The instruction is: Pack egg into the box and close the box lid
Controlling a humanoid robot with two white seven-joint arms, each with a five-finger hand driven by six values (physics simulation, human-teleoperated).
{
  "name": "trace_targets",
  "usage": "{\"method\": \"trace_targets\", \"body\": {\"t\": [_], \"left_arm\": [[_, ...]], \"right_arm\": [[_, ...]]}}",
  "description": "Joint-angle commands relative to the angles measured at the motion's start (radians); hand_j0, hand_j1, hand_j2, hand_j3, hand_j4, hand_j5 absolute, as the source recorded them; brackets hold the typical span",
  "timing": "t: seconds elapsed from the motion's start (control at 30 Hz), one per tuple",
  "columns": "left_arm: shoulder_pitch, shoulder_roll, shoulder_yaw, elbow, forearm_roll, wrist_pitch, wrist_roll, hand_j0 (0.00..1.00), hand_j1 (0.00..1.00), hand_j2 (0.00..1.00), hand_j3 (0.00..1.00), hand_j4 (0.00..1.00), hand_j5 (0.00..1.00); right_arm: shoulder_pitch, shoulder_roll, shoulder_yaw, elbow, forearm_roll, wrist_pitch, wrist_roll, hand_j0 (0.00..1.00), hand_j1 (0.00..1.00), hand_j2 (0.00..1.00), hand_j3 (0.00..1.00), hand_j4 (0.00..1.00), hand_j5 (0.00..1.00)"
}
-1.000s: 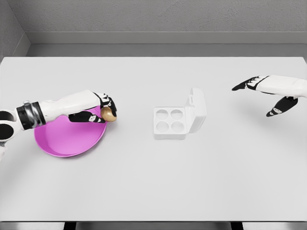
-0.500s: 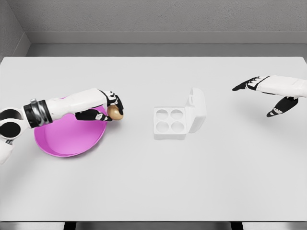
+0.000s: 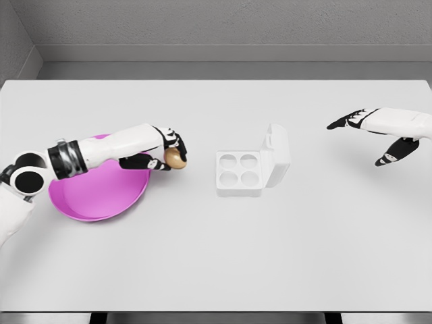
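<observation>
Left hand (image 3: 169, 150) curled round the egg (image 3: 175, 158), now carried clear of the pink plate (image 3: 94, 202) toward the open box (image 3: 240, 173); all four cups empty, lid up; right hand (image 3: 378, 131) parked open over the counter (image 3: 216, 256); drop-in next, probably.

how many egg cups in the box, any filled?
4, all empty, in a two-by-two grid in the open box: two at the back, two at the front. The only egg is in the left hand, left of the box.
</observation>
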Motion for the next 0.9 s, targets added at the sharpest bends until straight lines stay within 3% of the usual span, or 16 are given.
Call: {"method": "trace_targets", "body": {"t": [0.0, 0.6, 0.8, 0.87], "left_arm": [[0.0, -0.017, -0.001, 0.0, 0.008, 0.003, -0.002, 0.37, 0.37, 0.37, 0.37, 0.37, 0.37], [-0.012, -0.155, -0.005, -0.002, -0.036, 0.003, -0.005, 0.37, 0.37, 0.37, 0.37, 0.37, 0.37], [-0.014, -0.194, -0.007, 0.0, -0.018, 0.003, -0.002, 0.37, 0.37, 0.37, 0.37, 0.37, 0.37], [-0.017, -0.203, -0.044, 0.003, 0.021, 0.003, 0.0, 0.37, 0.37, 0.37, 0.37, 0.37, 0.37]], "right_arm": [[0.0, -0.002, 0.0, 0.0, -0.006, 0.003, 0.0, 1.0, 1.0, 1.0, 1.0, 1.0, 1.0], [-0.002, -0.004, 0.002, -0.003, -0.006, 0.003, 0.0, 1.0, 1.0, 1.0, 1.0, 1.0, 1.0], [-0.003, -0.004, 0.002, -0.003, -0.006, 0.003, 0.0, 1.0, 1.0, 1.0, 1.0, 1.0, 1.0], [-0.003, -0.004, 0.002, -0.003, -0.006, 0.003, 0.0, 1.0, 1.0, 1.0, 1.0, 1.0, 1.0]]}}
